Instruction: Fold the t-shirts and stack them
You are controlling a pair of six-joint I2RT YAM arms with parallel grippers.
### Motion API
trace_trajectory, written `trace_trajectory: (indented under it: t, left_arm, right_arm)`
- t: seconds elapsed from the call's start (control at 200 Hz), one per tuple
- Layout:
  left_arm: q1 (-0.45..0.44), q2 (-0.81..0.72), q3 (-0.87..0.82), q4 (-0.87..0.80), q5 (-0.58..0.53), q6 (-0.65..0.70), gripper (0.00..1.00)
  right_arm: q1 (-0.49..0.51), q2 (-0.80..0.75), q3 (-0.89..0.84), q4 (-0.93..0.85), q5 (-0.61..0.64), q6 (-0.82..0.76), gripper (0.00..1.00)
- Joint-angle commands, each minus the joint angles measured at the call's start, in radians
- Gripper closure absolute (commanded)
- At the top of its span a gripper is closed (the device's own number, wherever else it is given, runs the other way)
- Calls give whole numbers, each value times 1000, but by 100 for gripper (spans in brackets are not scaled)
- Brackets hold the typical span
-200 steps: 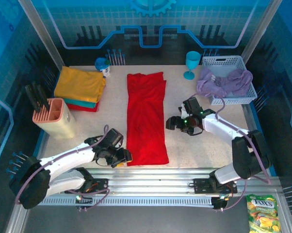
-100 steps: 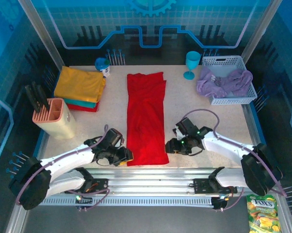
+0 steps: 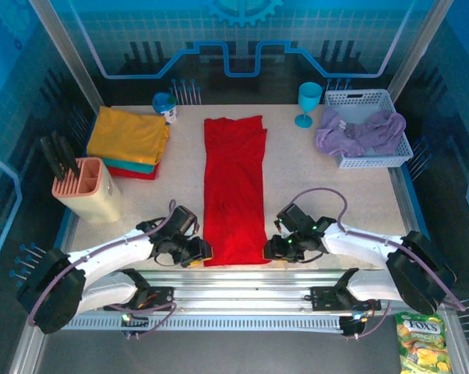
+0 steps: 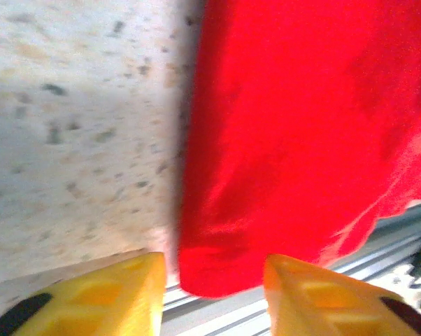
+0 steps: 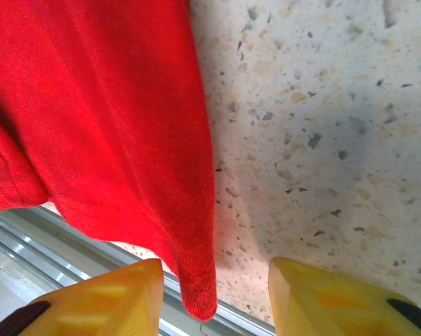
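1. Both arms crouch at the near edge of the table (image 3: 320,187), one at each near corner of the red shirt (image 3: 234,195), which lies as a long folded strip down the middle.
2. The left gripper (image 4: 214,297) stands partly open, with the shirt's near-left corner between its fingers and nothing pinched.
3. The right gripper (image 5: 214,297) likewise gapes about halfway, straddling the pointed near-right corner without holding it.
4. At far left sits the folded stack (image 3: 129,136), yellow on top. The lavender shirt (image 3: 359,131) slumps unfolded over the basket (image 3: 375,95) at far right.
5. Risk: the hem reaches over the table edge to the rail (image 3: 242,280), so a closing finger could catch metal or nip only one layer.
6. Risk: the right corner is a thin tip. It could slip free, and one side lifting alone would skew the fold.
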Motion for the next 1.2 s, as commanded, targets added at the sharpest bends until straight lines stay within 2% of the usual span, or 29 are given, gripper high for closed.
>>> trace_trajectory:
  t: [0.0,0.085,0.175,0.355,0.525,0.97,1.191]
  left_arm:
    - [19,-22,58,-172,-16,93,52]
    - [23,-18,5,-62,61,30,51]
    - [23,0,-48,47,93,-22,51]
    - [24,15,-66,95,86,-45,56]
    - [22,61,-73,175,121,-61,63]
    - [21,94,-49,163,113,-49,76]
    - [22,91,-34,150,105,-40,83]
  right_arm:
    - [18,27,4,49,0,28,54]
    - [19,45,4,68,-6,30,54]
    - [24,58,9,81,-5,35,54]
    - [32,76,25,85,-10,33,55]
    - [38,86,43,90,-17,23,59]
    - [50,80,61,109,-17,26,71]
    - [57,71,73,121,-19,31,72]
